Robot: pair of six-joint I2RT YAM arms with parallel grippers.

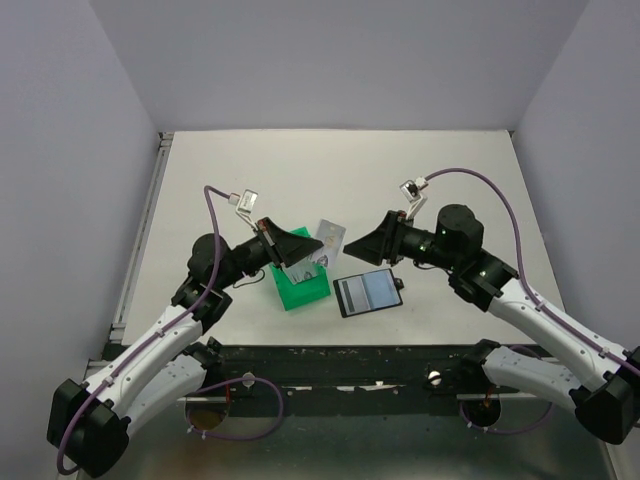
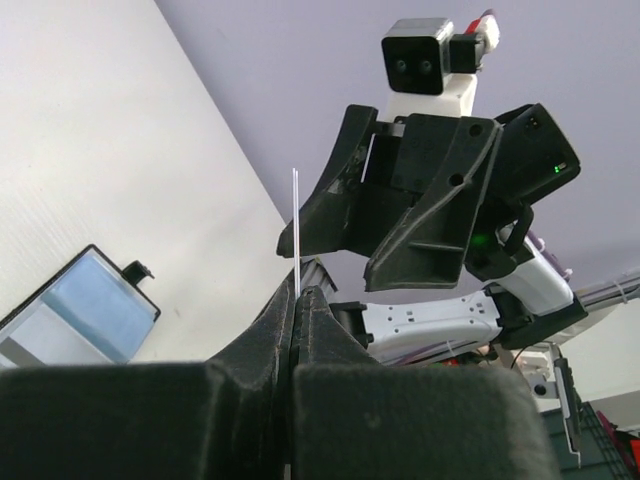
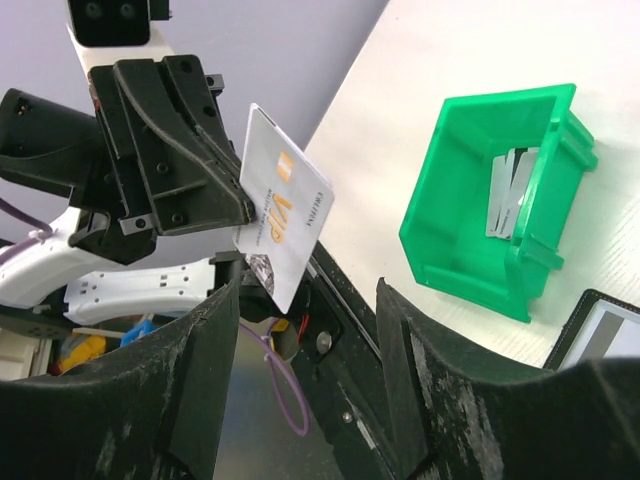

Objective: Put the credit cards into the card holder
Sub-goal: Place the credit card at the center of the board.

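My left gripper (image 1: 310, 246) is shut on a white credit card (image 1: 331, 237) and holds it upright in the air above the green bin. In the right wrist view the card (image 3: 286, 204) shows orange "VIP" print; in the left wrist view it (image 2: 295, 225) is edge-on above my closed fingertips (image 2: 300, 296). My right gripper (image 1: 360, 249) is open and empty, facing the card from the right, a short gap away (image 3: 305, 292). The black card holder (image 1: 368, 292) lies open on the table below the right gripper, a pale blue card showing in it (image 2: 85, 308).
A green plastic bin (image 1: 298, 286) stands on the table under the left gripper, left of the card holder; more cards lean inside it (image 3: 508, 188). The table's near edge with a black rail (image 1: 350, 352) runs just in front. White walls enclose the table.
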